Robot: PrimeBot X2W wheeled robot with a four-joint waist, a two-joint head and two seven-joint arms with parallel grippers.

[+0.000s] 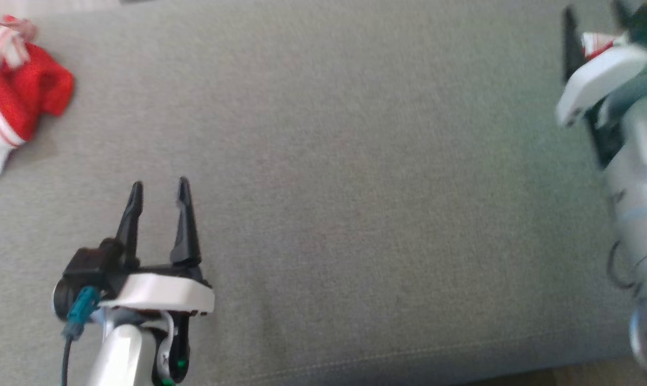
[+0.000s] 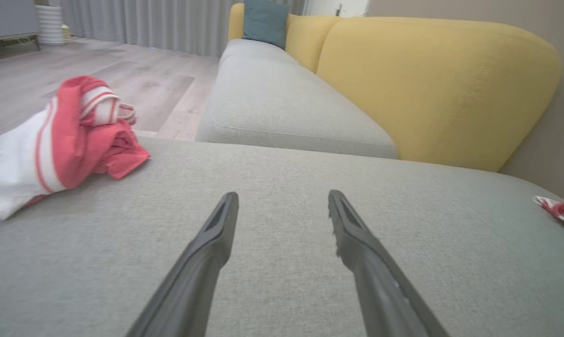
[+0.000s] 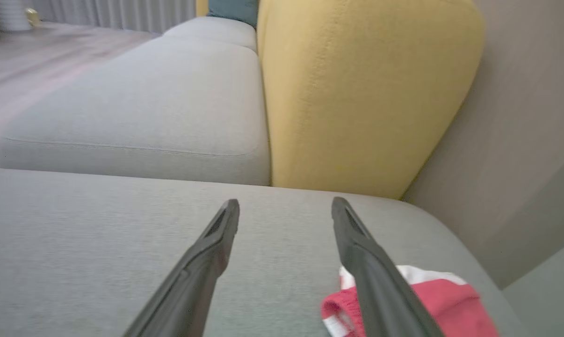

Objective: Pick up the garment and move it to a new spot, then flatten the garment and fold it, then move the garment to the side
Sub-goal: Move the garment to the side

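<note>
The head camera looks steeply down, close over the grey seat cushion (image 1: 355, 187). The left wrist camera skims low along the left end effector (image 2: 283, 194) toward the yellow backrest (image 2: 441, 89) and wooden floor (image 2: 123, 79). The right wrist camera, behind the right end effector (image 3: 285, 200), is equally low and shares that backrest and the farther grey seat (image 3: 146, 107).

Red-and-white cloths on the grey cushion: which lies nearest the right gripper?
The small red piece with white edging, right beside the right gripper; the bigger bundle with a white striped sleeve lies far to the left.
</note>
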